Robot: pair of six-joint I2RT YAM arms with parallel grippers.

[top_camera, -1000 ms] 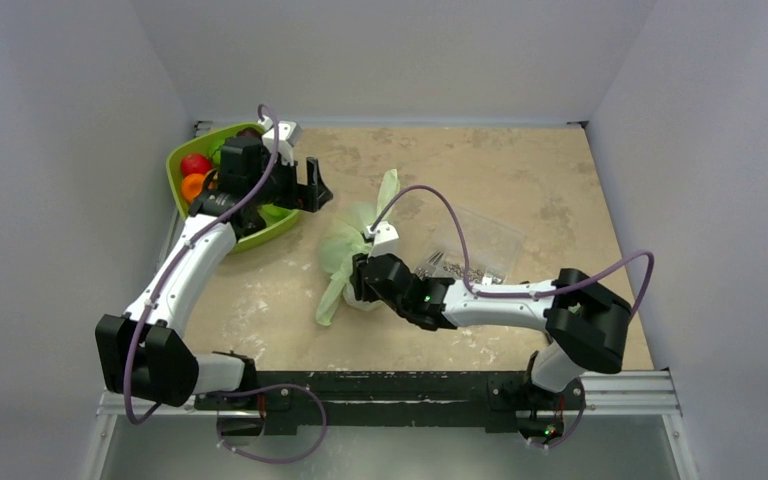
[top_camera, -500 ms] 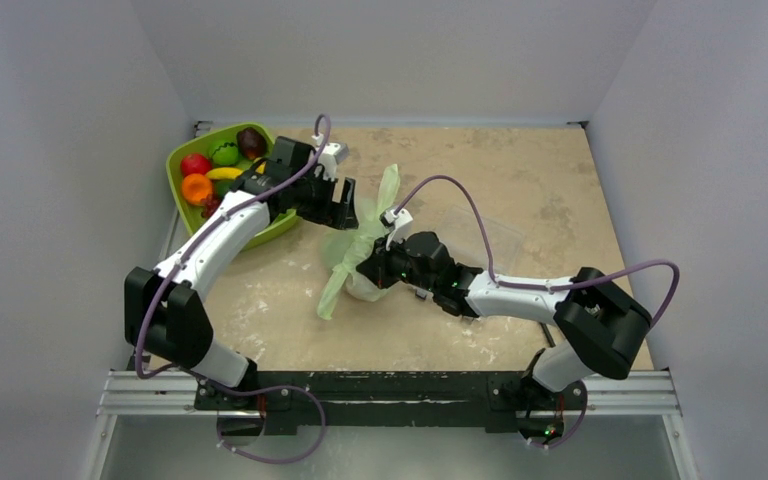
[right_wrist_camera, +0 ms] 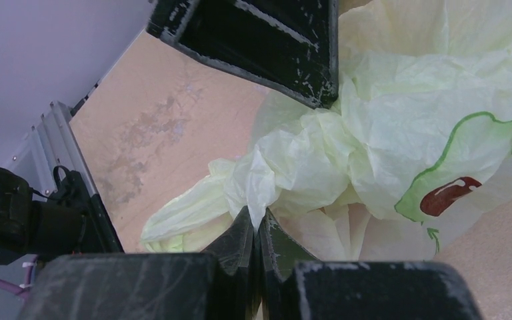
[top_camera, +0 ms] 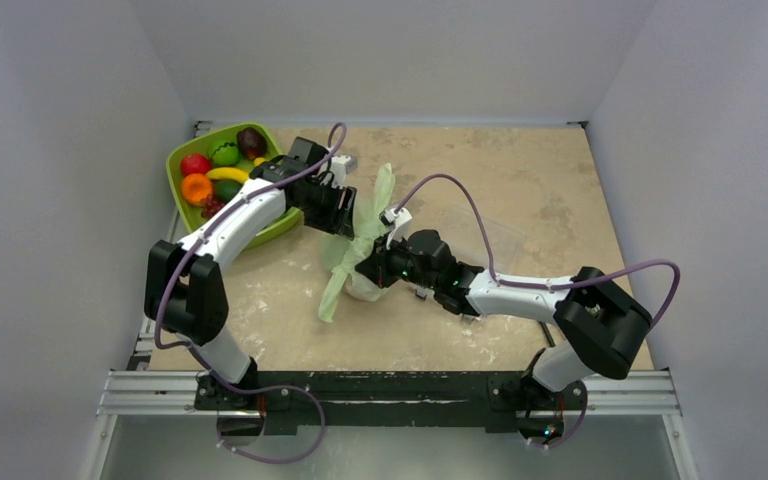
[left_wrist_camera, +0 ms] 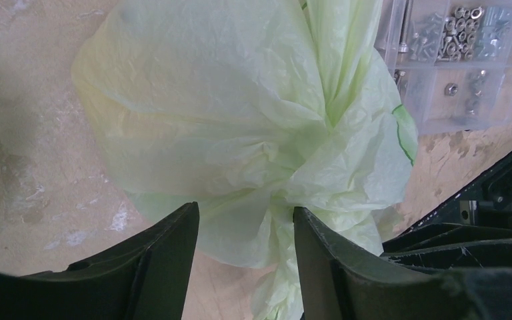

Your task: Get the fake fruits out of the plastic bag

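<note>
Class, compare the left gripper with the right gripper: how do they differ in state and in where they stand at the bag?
The left gripper is about half open and closing, while the right gripper is shut on a fold of the bag. In the top view the left gripper meets the bag from the far left and the right gripper from the right. Both are black and close to the bag.

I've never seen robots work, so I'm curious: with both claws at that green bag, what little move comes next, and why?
Probably the left gripper should close on the plastic bag: its open fingers straddle the bunched neck, while the right gripper pinches a fold, so they could pull it open.
</note>
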